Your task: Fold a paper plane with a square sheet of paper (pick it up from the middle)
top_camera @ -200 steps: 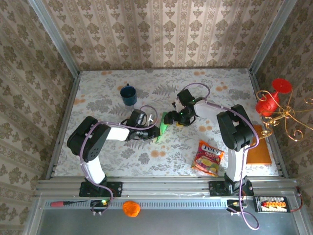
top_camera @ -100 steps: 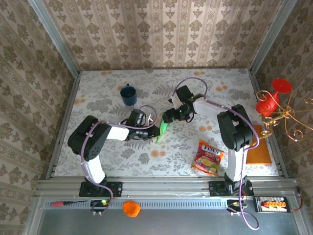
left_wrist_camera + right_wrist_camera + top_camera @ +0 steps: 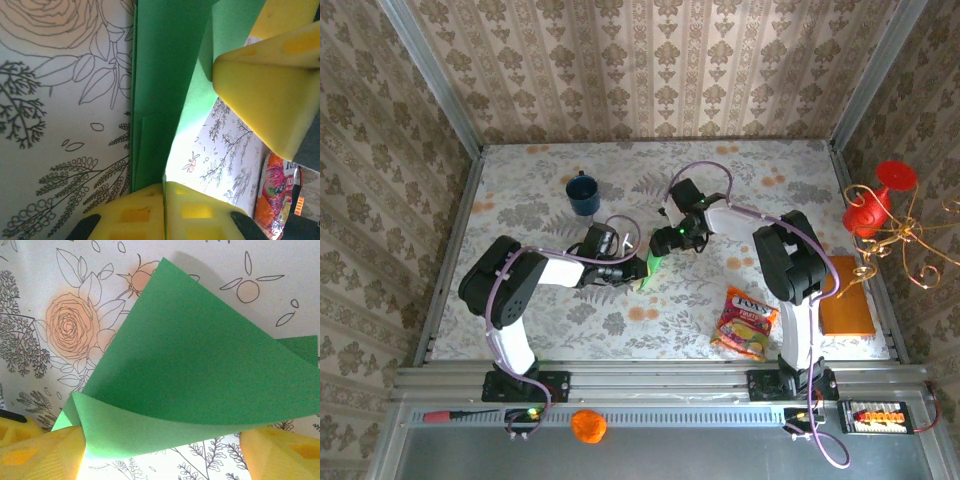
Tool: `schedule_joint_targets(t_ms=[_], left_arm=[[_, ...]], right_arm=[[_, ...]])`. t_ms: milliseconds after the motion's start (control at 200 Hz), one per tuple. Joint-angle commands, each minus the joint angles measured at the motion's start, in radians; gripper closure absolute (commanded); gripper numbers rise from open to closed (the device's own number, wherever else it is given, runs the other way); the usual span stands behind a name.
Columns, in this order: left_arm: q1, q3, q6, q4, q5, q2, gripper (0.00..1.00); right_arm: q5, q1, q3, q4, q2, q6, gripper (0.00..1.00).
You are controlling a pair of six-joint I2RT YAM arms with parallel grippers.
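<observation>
Left gripper (image 3: 632,268) pinches the thin bright-green partly folded sheet of paper (image 3: 653,264) (yellow pads pressed together on its edge) at mid-table. Right gripper (image 3: 666,240), at the sheet's one o'clock, hangs spread wide over a raised flap. At four o'clock lies a colourful snack packet (image 3: 747,322).

- Top view: the green paper (image 3: 650,267) is too small to tell its folds.
- Left wrist view: the snack packet (image 3: 271,187) runs off the bottom edge.
</observation>
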Motion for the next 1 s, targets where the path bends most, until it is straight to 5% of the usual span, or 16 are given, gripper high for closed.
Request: schedule_joint_targets(t_ms=[0, 335, 590, 995], left_arm=[[0.002, -0.013, -0.016, 0.011, -0.005, 0.035, 0.9], [0.006, -0.013, -0.028, 0.029, 0.012, 0.047, 0.91], [0.013, -0.011, -0.026, 0.027, 0.012, 0.052, 0.91], [0.012, -0.005, -0.018, 0.001, 0.012, 0.019, 0.86]], right_arm=[[0.027, 0.001, -0.003, -0.056, 0.004, -0.008, 0.17], [-0.13, -0.023, -0.091, 0.008, -0.024, -0.139, 0.2], [0.01, -0.003, -0.054, -0.027, 0.023, -0.137, 0.24], [0.206, 0.038, 0.062, -0.186, 0.154, 0.079, 0.24]])
